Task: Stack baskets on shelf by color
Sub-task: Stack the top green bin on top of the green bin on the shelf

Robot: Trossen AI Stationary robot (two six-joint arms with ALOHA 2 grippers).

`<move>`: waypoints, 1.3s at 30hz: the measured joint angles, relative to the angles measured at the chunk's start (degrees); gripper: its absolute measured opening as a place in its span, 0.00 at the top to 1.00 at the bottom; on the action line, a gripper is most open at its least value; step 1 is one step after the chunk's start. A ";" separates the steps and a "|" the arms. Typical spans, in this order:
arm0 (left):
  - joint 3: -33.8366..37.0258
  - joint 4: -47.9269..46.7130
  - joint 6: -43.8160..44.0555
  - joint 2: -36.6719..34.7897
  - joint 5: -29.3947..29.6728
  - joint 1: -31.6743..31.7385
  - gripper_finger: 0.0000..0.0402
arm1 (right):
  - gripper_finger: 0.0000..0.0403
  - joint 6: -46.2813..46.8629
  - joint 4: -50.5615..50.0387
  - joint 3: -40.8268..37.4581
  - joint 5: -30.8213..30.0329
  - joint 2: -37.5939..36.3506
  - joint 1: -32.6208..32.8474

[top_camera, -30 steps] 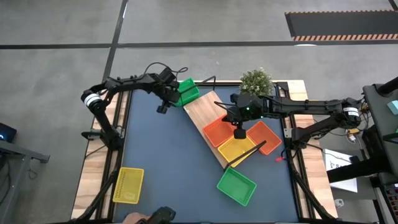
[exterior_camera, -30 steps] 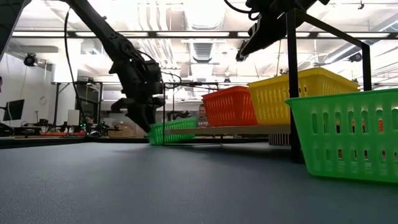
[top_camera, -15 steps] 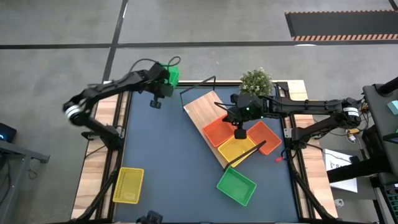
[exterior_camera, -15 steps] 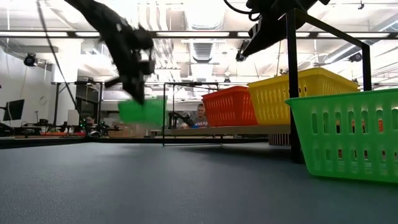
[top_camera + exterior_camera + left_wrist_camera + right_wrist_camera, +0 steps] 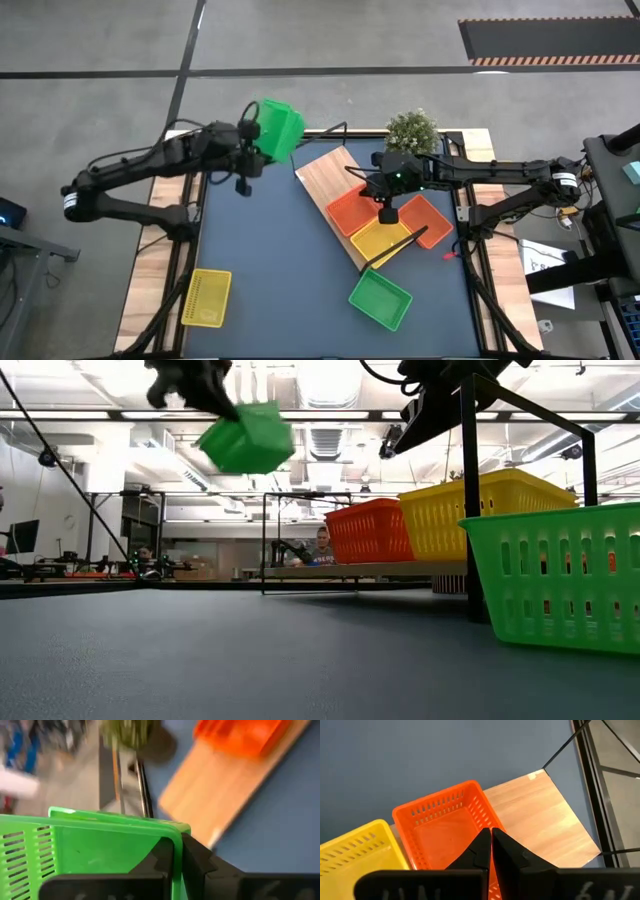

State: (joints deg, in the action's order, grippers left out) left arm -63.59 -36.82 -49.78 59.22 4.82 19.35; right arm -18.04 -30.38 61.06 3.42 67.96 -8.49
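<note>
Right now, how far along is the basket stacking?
Done: an orange basket and a yellow basket sit on the shelf. In hand: left gripper holds a green basket aloft. Left: another green basket, yellow basket, orange basket on the table.

Potted plant [image 5: 411, 130], small, bushy, grey-green, at the table's far edge, upper centre-right of the high view; a green blur of it shows at the top of the left wrist view [image 5: 127, 731].

Table [image 5: 270, 260]: dark blue-grey top, light wood strips down both long sides, left strip [image 5: 150, 275] and right strip [image 5: 480, 145].

Floor [image 5: 330, 35]: grey concrete, dark seams crossing the upper part. Black mat [image 5: 545, 38] with an orange-and-white striped edge, upper right corner.

Small red item [image 5: 449, 256] near the table's right edge; cannot tell what it is.

Low view: a seated person [image 5: 321, 546] far back at centre, ceiling light strips [image 5: 300, 415] above, a monitor [image 5: 20, 537] at far left.
</note>
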 joint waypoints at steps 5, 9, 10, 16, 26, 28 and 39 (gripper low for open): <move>0.22 7.28 3.38 2.62 -0.20 -10.34 1.00 | 0.98 0.81 -0.43 0.00 0.02 -0.02 0.00; 0.02 12.58 2.66 9.46 0.37 -15.49 1.00 | 0.98 1.60 -1.34 0.00 0.02 -0.02 0.00; -0.26 12.56 2.60 11.56 1.51 -15.91 1.00 | 0.98 1.66 -1.48 0.00 0.02 -0.03 0.00; -0.79 13.41 1.26 22.28 8.64 -14.12 1.00 | 0.98 2.28 -3.02 0.00 0.02 -0.04 0.00; -2.38 17.13 -2.76 32.65 5.69 -11.85 1.00 | 0.98 2.67 -3.70 0.00 0.04 -0.04 0.00; -2.49 17.28 -3.49 33.62 5.57 -11.67 0.98 | 0.98 2.67 -3.70 0.00 0.04 -0.04 0.00; -2.49 17.31 -5.21 34.82 4.87 -10.43 0.80 | 0.98 3.94 -3.84 0.00 0.04 -0.04 0.00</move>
State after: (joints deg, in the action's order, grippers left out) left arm -66.08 -19.51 -54.98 94.04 9.69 8.93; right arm -14.10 -34.22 61.06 3.46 67.92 -8.49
